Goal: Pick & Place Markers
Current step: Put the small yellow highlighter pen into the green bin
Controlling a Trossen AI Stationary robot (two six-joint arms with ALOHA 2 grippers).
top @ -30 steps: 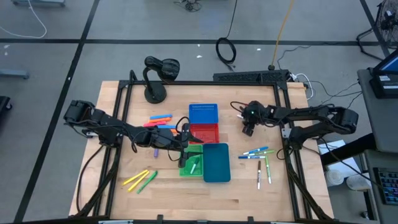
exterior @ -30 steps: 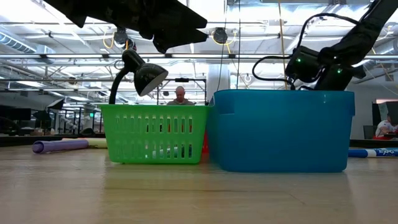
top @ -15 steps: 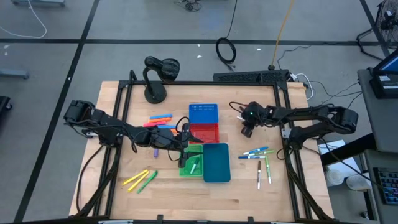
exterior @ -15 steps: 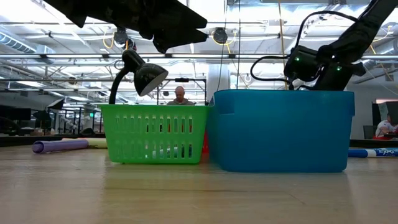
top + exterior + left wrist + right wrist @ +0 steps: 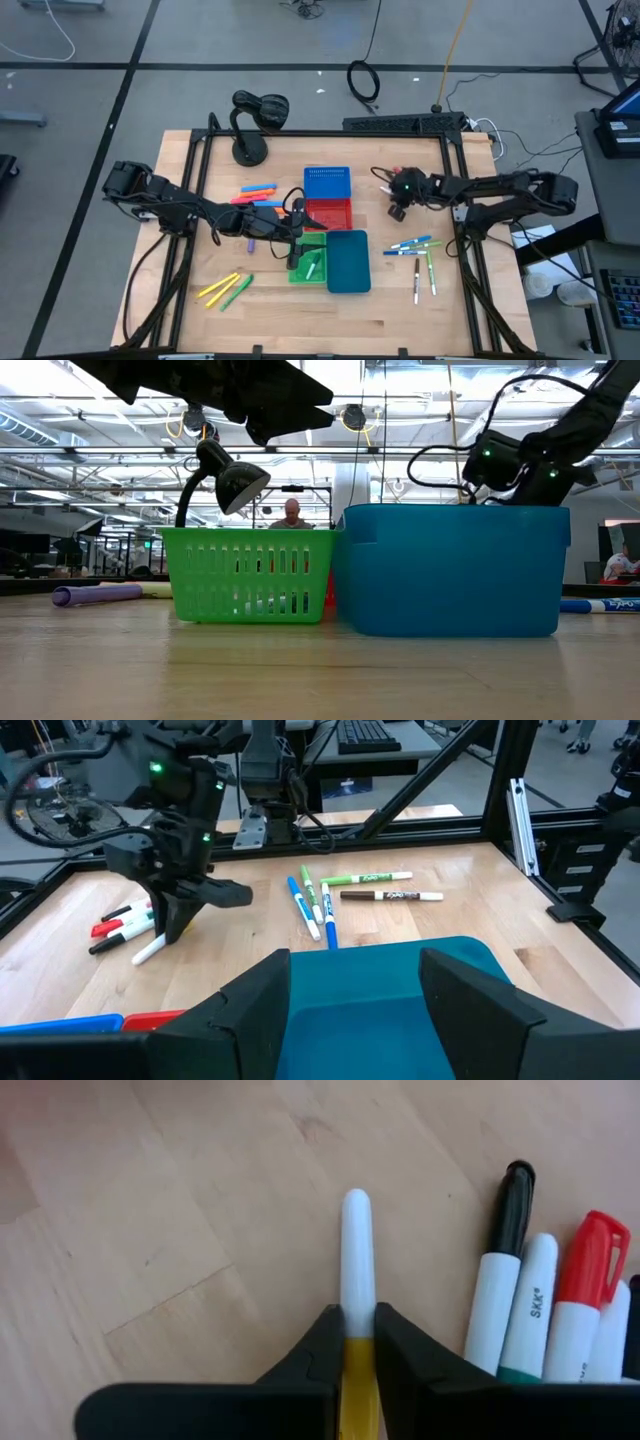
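My right gripper (image 5: 398, 210) (image 5: 175, 925) is at the table's right, behind the bins, shut on a white marker with a yellow band (image 5: 356, 1250). Red- and black-capped markers (image 5: 120, 930) (image 5: 520, 1290) lie on the wood beside it. Other white-bodied markers (image 5: 418, 258) lie at the near right, orange and pink ones (image 5: 258, 190) at the left, yellow and green ones (image 5: 226, 289) at the near left, and a purple one (image 5: 97, 594) near the green basket (image 5: 245, 575). My left gripper (image 5: 296, 243) (image 5: 355, 965) hangs open above the green basket, holding nothing. My right gripper pinches the marker's barrel at the yellow band (image 5: 357, 1355) between its two fingers, and the white end (image 5: 356, 1230) sticks out past the fingertips. The fingers slant down from above and lie along the marker. Its lower end (image 5: 142, 956) reaches the wood; touching or not, I cannot tell.
A blue bin (image 5: 326, 182) and a red bin (image 5: 328, 212) stand behind the green basket and teal bin at mid-table. A black desk lamp (image 5: 255, 120) stands at the far left. Black frame posts (image 5: 455, 200) run along both table sides.
In the low view my right gripper's wrist has rolled a little while staying at about the same place. The left arm has kept still.
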